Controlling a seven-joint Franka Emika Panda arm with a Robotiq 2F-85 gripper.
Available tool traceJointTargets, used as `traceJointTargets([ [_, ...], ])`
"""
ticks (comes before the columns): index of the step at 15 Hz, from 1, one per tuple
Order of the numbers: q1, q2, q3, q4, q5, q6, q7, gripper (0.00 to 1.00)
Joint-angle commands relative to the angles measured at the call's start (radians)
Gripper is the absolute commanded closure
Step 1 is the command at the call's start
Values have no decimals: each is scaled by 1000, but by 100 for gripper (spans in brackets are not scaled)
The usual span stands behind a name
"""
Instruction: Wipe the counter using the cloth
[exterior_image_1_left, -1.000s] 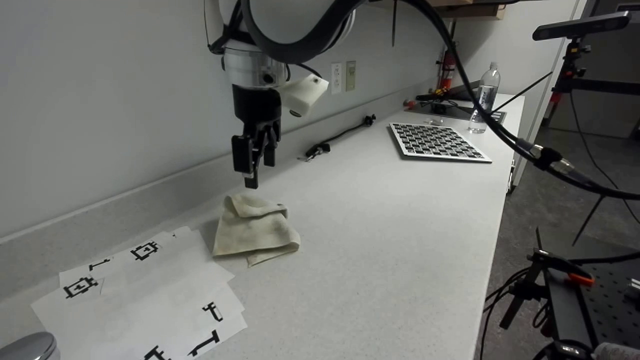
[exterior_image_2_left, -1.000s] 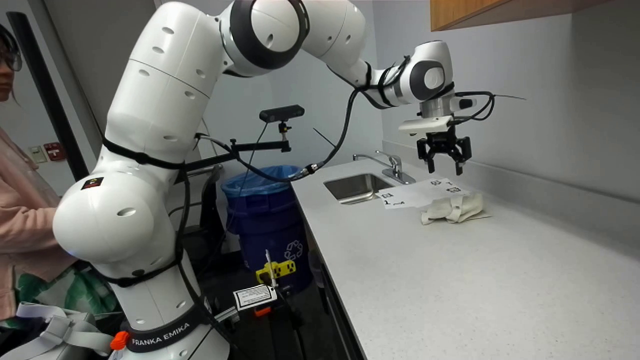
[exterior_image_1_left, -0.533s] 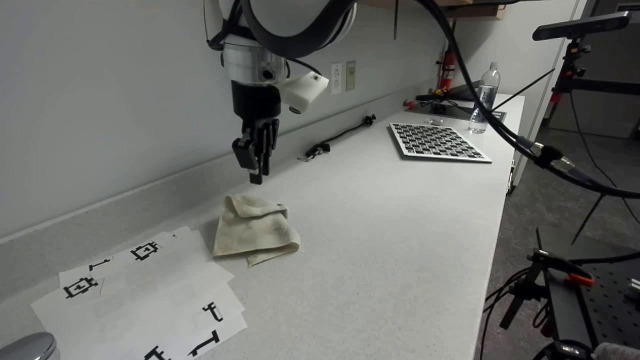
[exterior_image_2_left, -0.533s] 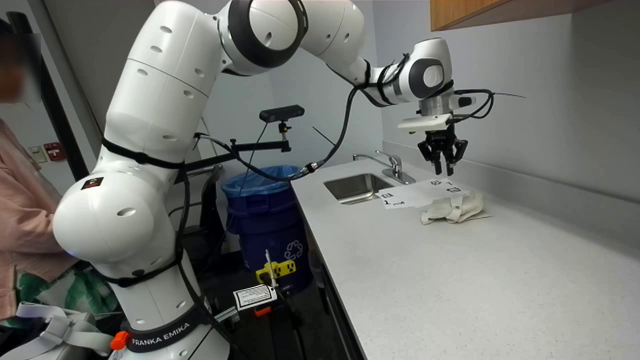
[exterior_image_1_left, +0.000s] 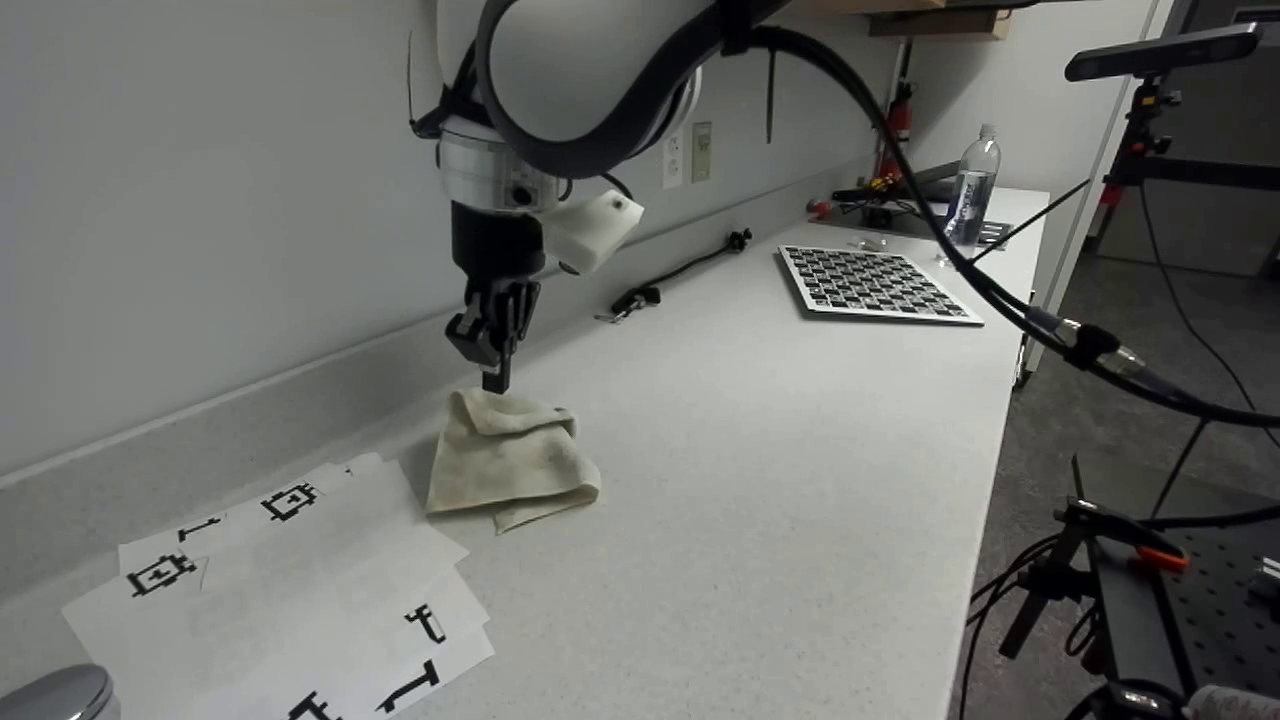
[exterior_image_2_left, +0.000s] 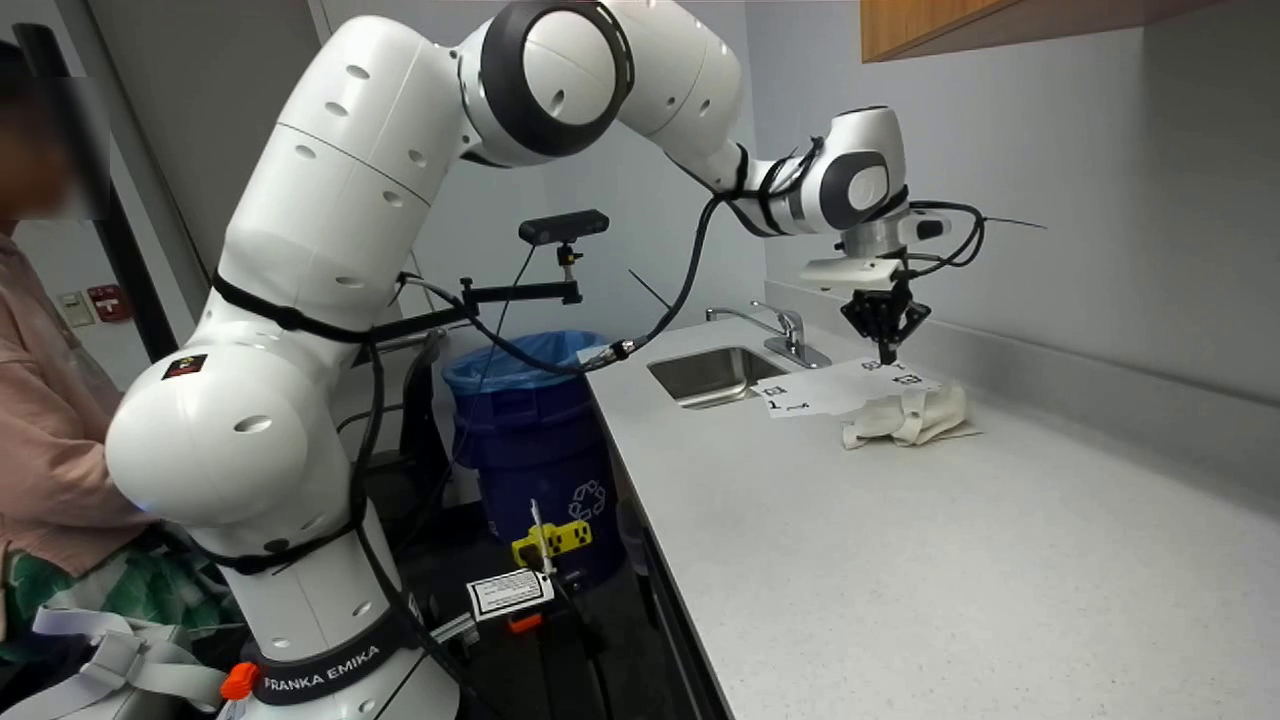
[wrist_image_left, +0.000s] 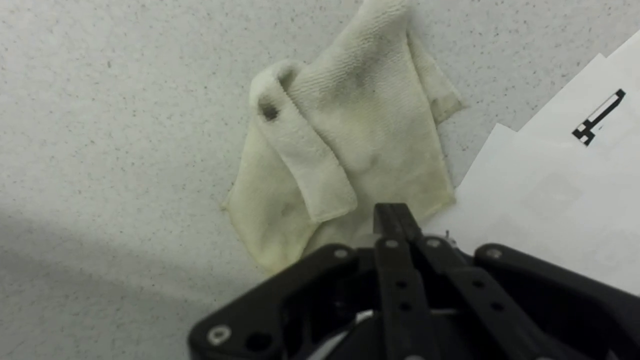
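The cloth (exterior_image_1_left: 510, 465) is a cream, crumpled and folded piece lying on the pale speckled counter (exterior_image_1_left: 760, 500) beside the wall. In the wrist view, the cloth (wrist_image_left: 372, 135) has a folded strip and a dark stain. Above its wall-side part hangs my gripper (exterior_image_1_left: 496, 385), pointing down, its black fingertips pressed together with nothing between them. Seen in an exterior view, the gripper (exterior_image_2_left: 887, 358) is apart from the cloth (exterior_image_2_left: 905, 418). From the wrist, the shut gripper (wrist_image_left: 392, 207) covers part of the cloth's lower edge.
Printed white papers (exterior_image_1_left: 300, 600) lie next to the cloth. Farther along the counter are a short black cable (exterior_image_1_left: 690, 268), a checkered board (exterior_image_1_left: 875, 283) and a water bottle (exterior_image_1_left: 970, 195). A sink (exterior_image_2_left: 715, 375) with a faucet (exterior_image_2_left: 790, 335) and an overhead cabinet (exterior_image_2_left: 960, 25) also show.
My gripper's fingers have come together from wide apart to touching. The arm has lowered, bringing the fingertips nearer the cloth, which lies unmoved.
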Motion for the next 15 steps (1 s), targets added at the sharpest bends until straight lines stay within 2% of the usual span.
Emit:
traceJointTargets([
  [1, -7, 59, 1, 40, 25, 52, 20, 100],
  [10, 16, 190, -57, 124, 4, 111, 151, 100],
  [15, 10, 236, -55, 166, 28, 109, 196, 100],
])
